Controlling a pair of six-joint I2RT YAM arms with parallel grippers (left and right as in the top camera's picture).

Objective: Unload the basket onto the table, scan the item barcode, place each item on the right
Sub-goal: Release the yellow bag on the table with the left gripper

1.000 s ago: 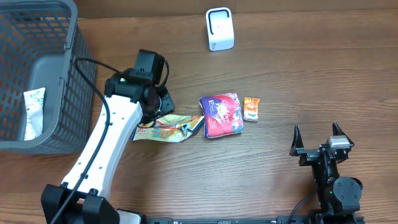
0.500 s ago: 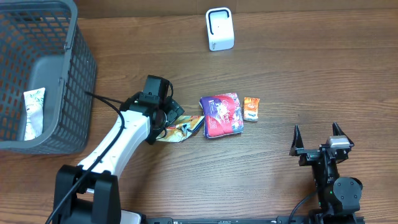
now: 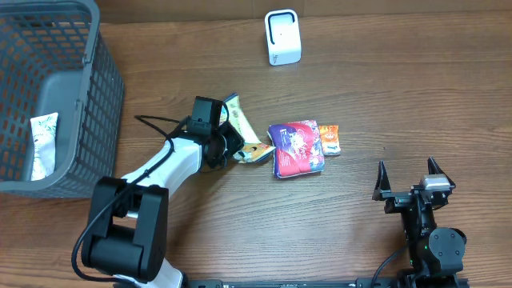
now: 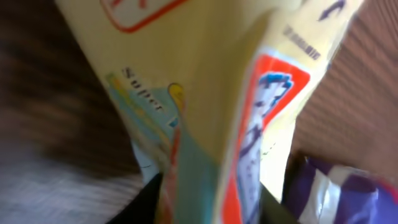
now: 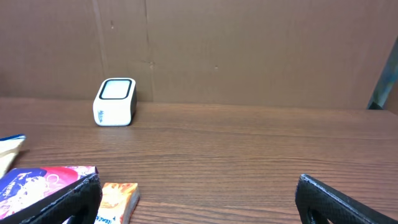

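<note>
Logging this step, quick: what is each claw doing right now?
Left claw: closed on the yellow crinkly plastic snack packet.
Right claw: open, holding nothing.

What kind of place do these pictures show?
Probably a mock shop checkout on a wooden table: a white barcode scanner, a grey shopping basket and snack packets like the yellow packet.

**Materials and finishes showing across the work surface.**
The table [image 3: 400, 96] is showing a matt brown wood grain. The basket [image 3: 108, 104] is presenting as grey moulded plastic mesh. The snack packet [image 4: 217, 93] and purple pouch [image 3: 298, 148] are gleaming as glossy, crinkled film. The scanner [image 3: 282, 38] and the left arm [image 3: 178, 158] shell are appearing as smooth white plastic.
</note>
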